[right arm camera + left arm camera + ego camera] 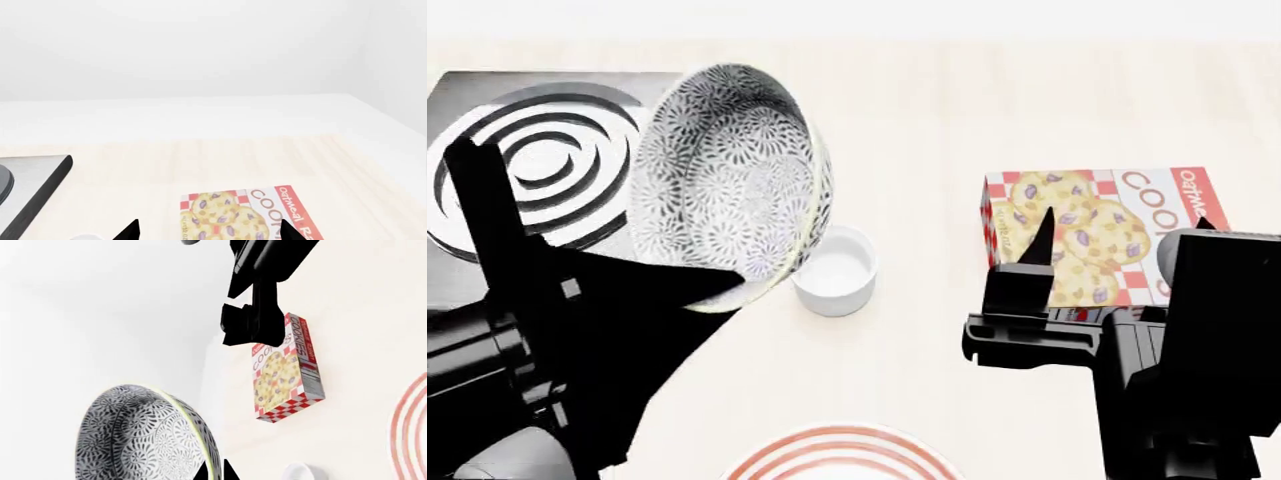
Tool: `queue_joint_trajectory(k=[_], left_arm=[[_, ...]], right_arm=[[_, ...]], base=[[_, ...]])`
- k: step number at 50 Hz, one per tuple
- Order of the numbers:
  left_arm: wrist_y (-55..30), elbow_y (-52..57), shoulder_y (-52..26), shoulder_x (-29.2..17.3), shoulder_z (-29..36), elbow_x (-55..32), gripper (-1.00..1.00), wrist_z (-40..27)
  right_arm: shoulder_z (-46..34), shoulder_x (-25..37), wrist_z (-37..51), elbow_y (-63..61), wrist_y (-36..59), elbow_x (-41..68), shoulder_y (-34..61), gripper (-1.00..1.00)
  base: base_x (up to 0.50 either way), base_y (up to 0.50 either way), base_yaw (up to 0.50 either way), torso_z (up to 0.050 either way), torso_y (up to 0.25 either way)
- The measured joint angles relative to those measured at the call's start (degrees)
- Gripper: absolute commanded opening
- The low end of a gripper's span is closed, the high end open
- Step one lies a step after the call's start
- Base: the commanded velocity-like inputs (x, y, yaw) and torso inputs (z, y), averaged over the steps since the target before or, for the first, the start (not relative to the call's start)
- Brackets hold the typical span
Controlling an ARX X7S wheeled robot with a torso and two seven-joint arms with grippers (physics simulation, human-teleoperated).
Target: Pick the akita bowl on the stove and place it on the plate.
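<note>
Head view picks up the akita bowl [731, 180] in the upper left of the frame, lifted clear and hanging in front of the stove [527, 150], whose ring grooves show behind and to its left. The left claw [714, 285] is clamped on the bowl's lower rim, one dark finger pressed across the lip. The bowl is tipped hard: its open mouth faces toward the camera and to the left rather than upward, so its axis runs closer to level than to upright.

Left wrist view confirms it, with the speckled inside filling the lower left of the frame and the thin pale rim edge-on.

How will it handle? My read: a stiff, glazed ceramic piece, fairly light but slick and breakable. A pinch on the rim is the natural hold, yet with one edge gripped the bowl can swing or slip, so it wants levelling before release.

The plate [843, 455] sits at the bottom centre of the head view, only its red rings showing, well below the bowl. A small white cup [833, 270] stands on the table [921, 130] just beside the bowl's lower edge, and that is worth watching.

The right claw [1034, 275] hangs idle before the cookie box [1101, 235], fingers spread and holding nothing.
</note>
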Motion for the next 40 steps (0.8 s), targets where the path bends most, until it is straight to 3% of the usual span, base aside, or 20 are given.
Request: queue_joint_trajectory(k=[20, 40], left_arm=[[8.82, 3.69, 3.81, -4.59, 9.89, 10.26, -1.0, 5.7], [8.97, 3.07, 6.15, -1.19, 15.36, 15.58, -1.0, 8.75]], right_arm=[[-0.03, 0.26, 0.6, 0.07, -0.16, 0.74, 0.03, 1.0], [-0.02, 0.55, 1.14, 0.12, -0.36, 1.48, -0.02, 1.0]], base=[[0.0, 0.0, 0.0, 0.0, 0.0], [0.0, 0.0, 0.0, 0.0, 0.001]])
